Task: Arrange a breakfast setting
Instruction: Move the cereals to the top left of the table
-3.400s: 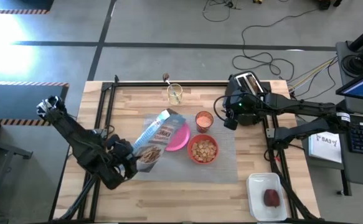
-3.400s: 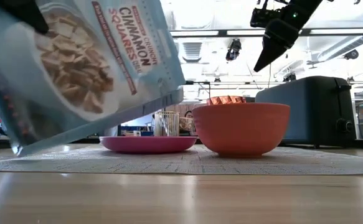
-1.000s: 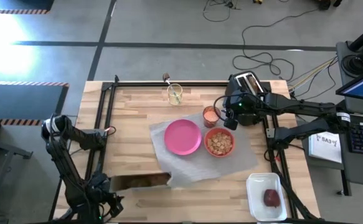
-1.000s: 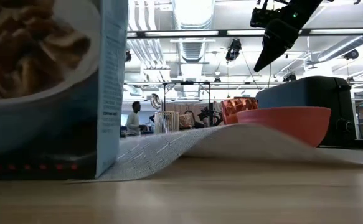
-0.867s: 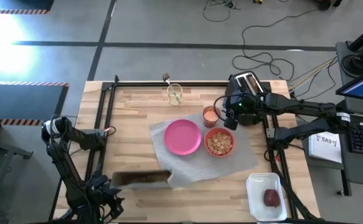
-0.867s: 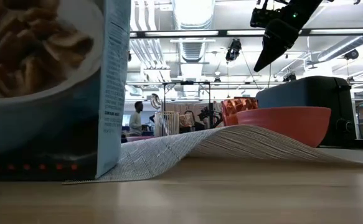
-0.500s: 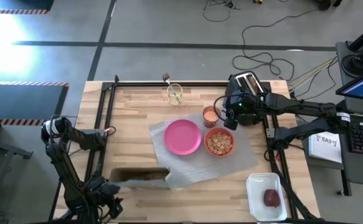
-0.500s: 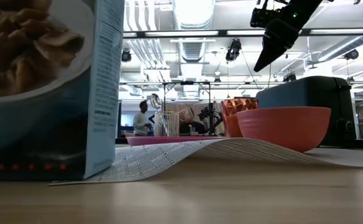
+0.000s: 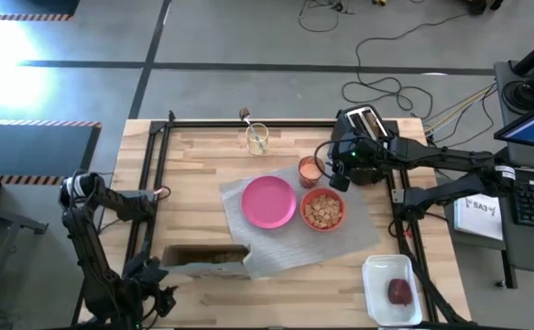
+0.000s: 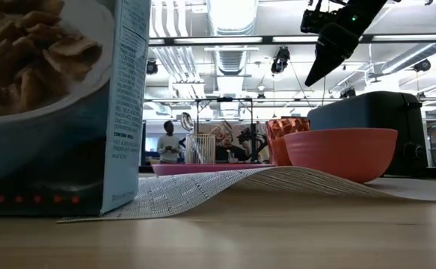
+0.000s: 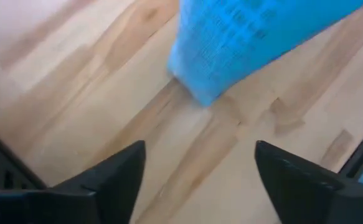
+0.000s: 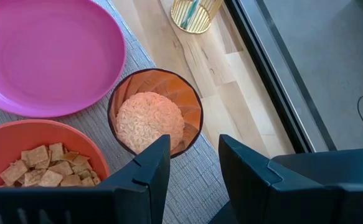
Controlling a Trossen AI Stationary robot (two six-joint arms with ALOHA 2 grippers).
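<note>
At the near-left corner of the table (image 9: 193, 165): left gripper (image 9: 149, 286), spread wide and empty, with nothing between the fingers in its wrist view.

Just beyond it, toward the table's middle: cereal box (image 9: 204, 259), upright, long axis parallel to the near edge, apparently planted on the near-left corner of the grey woven placemat (image 9: 340, 238).

Hence the wave in the placemat (image 10: 225, 187) in the low view, raised beside the box (image 10: 53, 104) and flat again under the dishes. Skewed to the table's edges, too.

On the placemat, near the middle of the table: pink plate (image 9: 268, 202), red-orange bowl (image 9: 322, 210) of cereal squares just right of it, and the orange-tinted cup (image 9: 309, 170) just beyond both.

Above that cup (image 12: 151, 118): right gripper (image 9: 338, 174), parted and carrying nothing.

Judging by this, for squaring the placemat:
- Take the pinned corner, nearer the left gripper (image 11: 200, 155) by far.
- Lift the box (image 11: 249, 37) off first.
- Approach across its short side.
</note>
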